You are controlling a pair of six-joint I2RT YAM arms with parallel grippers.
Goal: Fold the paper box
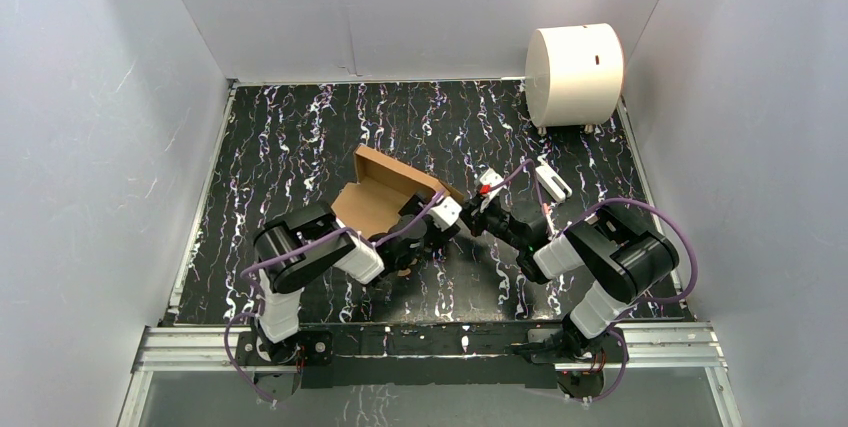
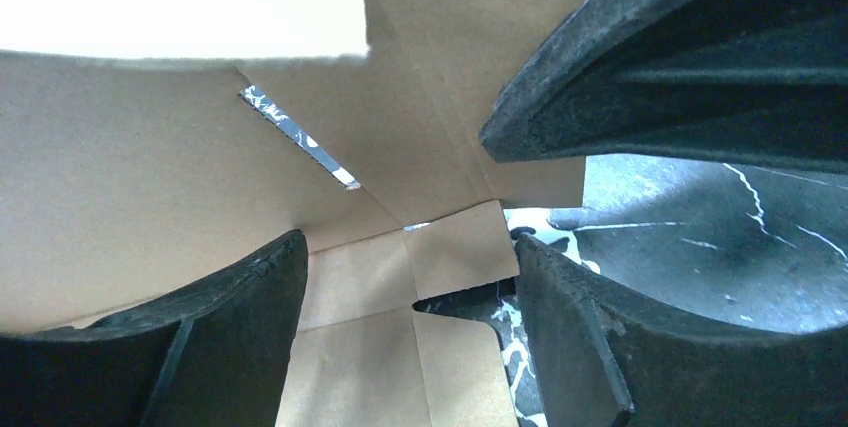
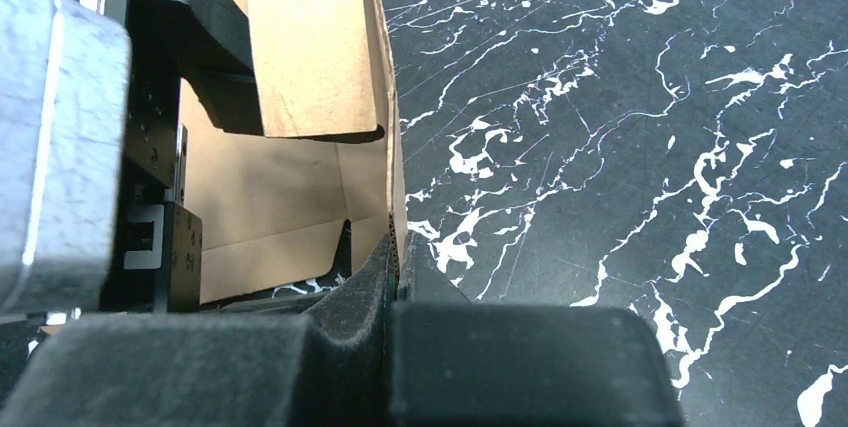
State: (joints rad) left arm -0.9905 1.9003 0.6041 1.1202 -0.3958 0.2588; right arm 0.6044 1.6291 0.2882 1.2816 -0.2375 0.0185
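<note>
Technician: The right gripper is clamped on the right-hand wall of the paper box. In the right wrist view the cardboard edge runs straight down into the closed fingers.

Inspector: And the left gripper?

Technician: Released. Its 2 fingers stand wide apart, reaching into the box over the creased floor panel. They grip nothing.

Inspector: Location of the workpiece?

Technician: The box sits near the middle of the table, between the 2 arms. It is partly erected, with at least 2 walls raised, 1 of them held. It is well apart from the white cylinder in the far right corner.

Inspector: Step in hand?

Technician: Judged to be seating a side wall along its crease. Recommended procedure:
1. Hold the right clamp steady so that the wall stands upright.
2. Lay the left fingers flat on the floor panel, just beside the crease, so that the base cannot lift.
3. Turn the wall about the crease line only. Thin cardboard is likely to buckle if it is pulled or twisted.
4. Check that the notched corner flaps tuck inside and do not catch on a finger.
</note>
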